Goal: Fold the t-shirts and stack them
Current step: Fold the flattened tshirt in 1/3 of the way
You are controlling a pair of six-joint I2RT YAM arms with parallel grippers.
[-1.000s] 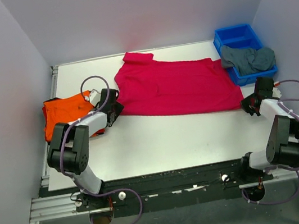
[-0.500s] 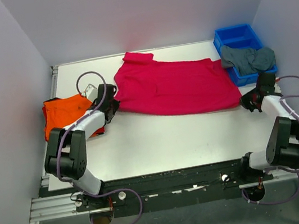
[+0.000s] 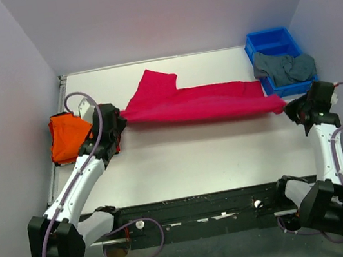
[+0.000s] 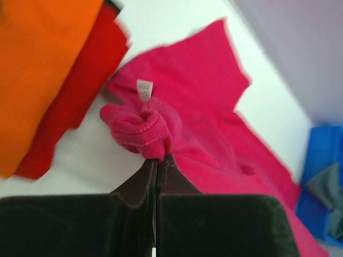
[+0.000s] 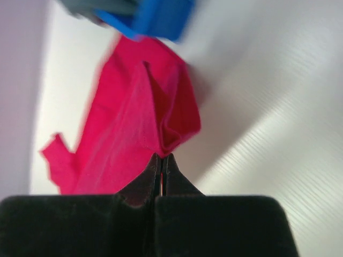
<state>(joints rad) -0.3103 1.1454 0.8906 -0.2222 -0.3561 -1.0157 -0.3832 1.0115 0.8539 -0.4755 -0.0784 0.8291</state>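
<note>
The white desk [image 3: 184,165] is boxed in by pale walls at the back and both sides. Its near half, in front of the cloth, lies bare between the two arms.

The crimson-pink shirt [image 3: 200,101] spans the middle of the desk from left to right, pulled into a long band between the arms, with one sleeve pointing toward the back wall.

The blue bin [image 3: 272,41] sits in the far right corner, close beside the shirt's right end. The grey-teal shirt [image 3: 286,68] is heaped in the bin's near compartment and spills over its rim.

At the left edge the orange shirt [image 3: 68,135] lies folded on top of the red shirt [image 4: 91,91], which shows along its side. This pile is just beside the left arm and close to the side wall.

The left fingers [image 4: 140,184] are pressed together on a bunched corner of the crimson-pink shirt, near its small white label [image 4: 143,89]. The right fingers [image 5: 142,190] are likewise clamped on a folded corner at the shirt's other end, just in front of the bin and near the right wall.
</note>
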